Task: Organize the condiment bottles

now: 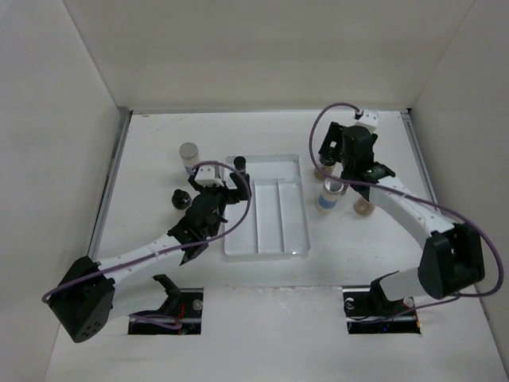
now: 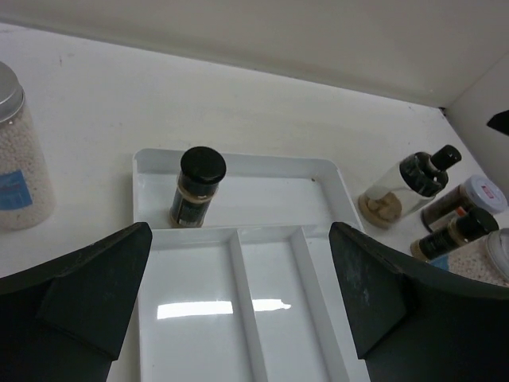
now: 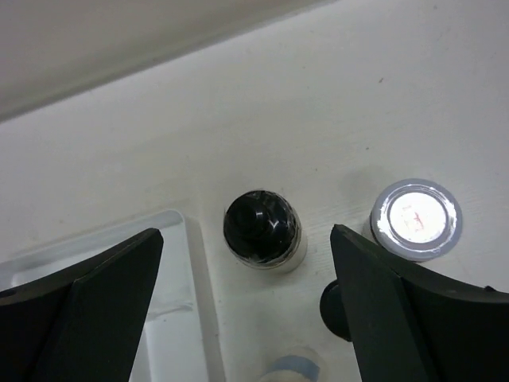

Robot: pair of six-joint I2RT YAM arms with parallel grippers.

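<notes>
Bottles (image 2: 197, 187) stand ahead of left fingers (image 2: 79, 302) and right fingers (image 3: 398, 302), both spread empty

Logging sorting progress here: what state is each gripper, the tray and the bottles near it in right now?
left gripper: fingers open, empty.
right gripper: fingers open, empty.
white tray: all three long compartments empty.
dark bottle: upright, capped, in the tray's far compartment.
black-capped bottle: upright on the table, below the right fingers, ungripped.
silver-capped bottle: upright, outside the tray.

Bright, even overhead light; glare streaks on the tray (image 2: 199, 342), soft shadows, wrist views slightly blurred.
</notes>
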